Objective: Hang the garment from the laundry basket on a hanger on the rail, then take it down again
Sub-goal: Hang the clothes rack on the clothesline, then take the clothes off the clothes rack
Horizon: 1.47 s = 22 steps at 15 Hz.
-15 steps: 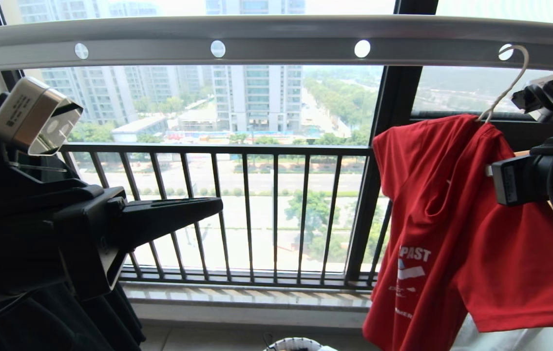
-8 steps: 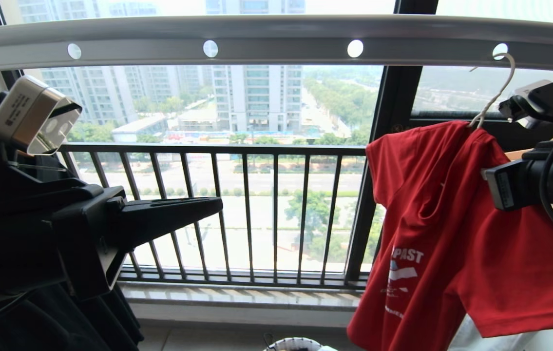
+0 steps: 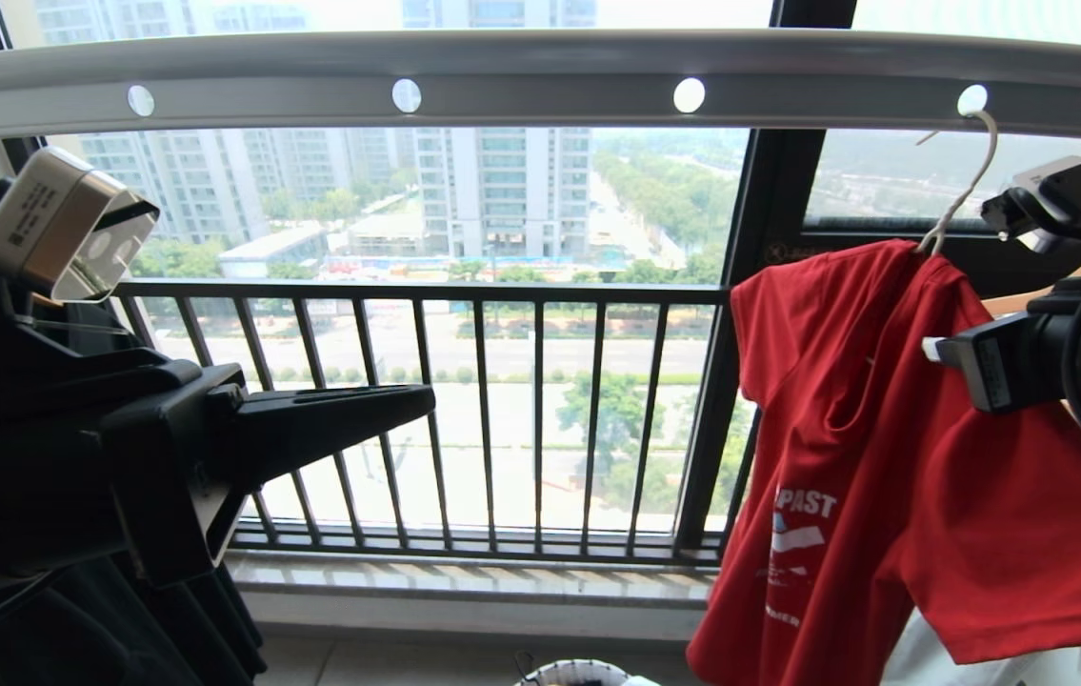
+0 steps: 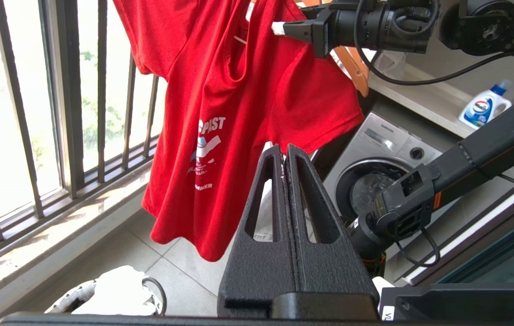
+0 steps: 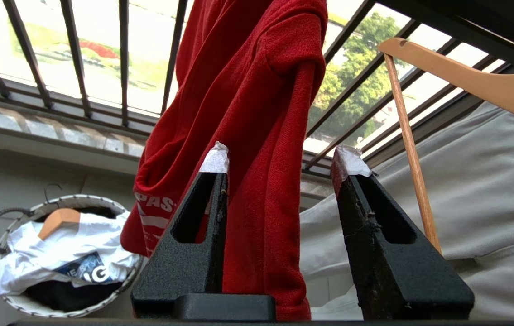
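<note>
Between my right gripper's (image 5: 279, 165) spread fingers hangs the bright red T-shirt (image 3: 892, 448), on a thin white wire hanger (image 3: 961, 195) hooked thru the grey holed rail (image 3: 540, 81). Left gripper (image 4: 286, 154) closed, empty. Round woven basket (image 5: 64, 310) below w/ white shirt (image 5: 44, 260).

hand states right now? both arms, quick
Left hand: closed, holding nothing.
Right hand: open, fingers either side of a fold of the bright red T-shirt, not clamping it.
</note>
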### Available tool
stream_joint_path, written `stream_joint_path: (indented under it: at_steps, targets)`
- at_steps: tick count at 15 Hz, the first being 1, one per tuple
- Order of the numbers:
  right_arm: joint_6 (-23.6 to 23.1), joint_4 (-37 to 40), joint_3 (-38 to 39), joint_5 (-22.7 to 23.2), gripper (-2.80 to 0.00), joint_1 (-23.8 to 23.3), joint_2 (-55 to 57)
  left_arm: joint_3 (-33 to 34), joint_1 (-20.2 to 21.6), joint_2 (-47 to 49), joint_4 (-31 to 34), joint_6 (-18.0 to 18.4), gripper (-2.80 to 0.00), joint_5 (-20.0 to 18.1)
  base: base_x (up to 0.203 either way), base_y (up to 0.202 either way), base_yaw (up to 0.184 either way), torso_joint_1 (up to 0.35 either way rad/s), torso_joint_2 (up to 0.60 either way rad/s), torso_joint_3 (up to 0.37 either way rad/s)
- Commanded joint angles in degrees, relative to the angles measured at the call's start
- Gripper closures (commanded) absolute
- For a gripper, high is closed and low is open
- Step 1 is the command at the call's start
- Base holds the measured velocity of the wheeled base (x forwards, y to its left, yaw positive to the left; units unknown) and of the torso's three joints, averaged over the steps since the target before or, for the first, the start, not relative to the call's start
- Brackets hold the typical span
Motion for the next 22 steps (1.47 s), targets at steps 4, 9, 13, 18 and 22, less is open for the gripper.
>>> stream_joint_path:
  at_steps: [4,9,13,18,22]
  targets:
    - [-0.2,0.0,3.4,0.1,-2.8,0.1,-5.2,0.1,0.0,0.1,-0.1,-0.1,0.0,-0.2,0.0,0.0,0.0,0.0,0.0,0.0]
    - [-0.7,0.0,7.0,5.4,-2.8,0.2,-13.4,0.2,0.0,0.2,0.0,-0.1,0.0,-0.3,0.0,0.0,0.0,0.0,0.0,0.0]
    - [-0.8,0.2,10.2,8.6,-2.8,0.2,-20.7,0.2,0.0,0.4,0.1,-0.1,0.0,-0.3,0.0,0.0,0.0,0.0,0.0,0.0]
    - [-0.8,0.4,16.4,8.7,0.0,0.2,-29.3,0.2,0.0,0.4,0.1,-0.1,0.0,-0.3,0.0,0.0,0.0,0.0,0.0,0.0]
    - [-0.4,0.4,21.9,8.7,0.0,0.2,-32.8,0.2,0.0,0.5,0.2,-0.1,0.0,-0.3,0.0,0.0,0.0,0.0,0.0,0.0]
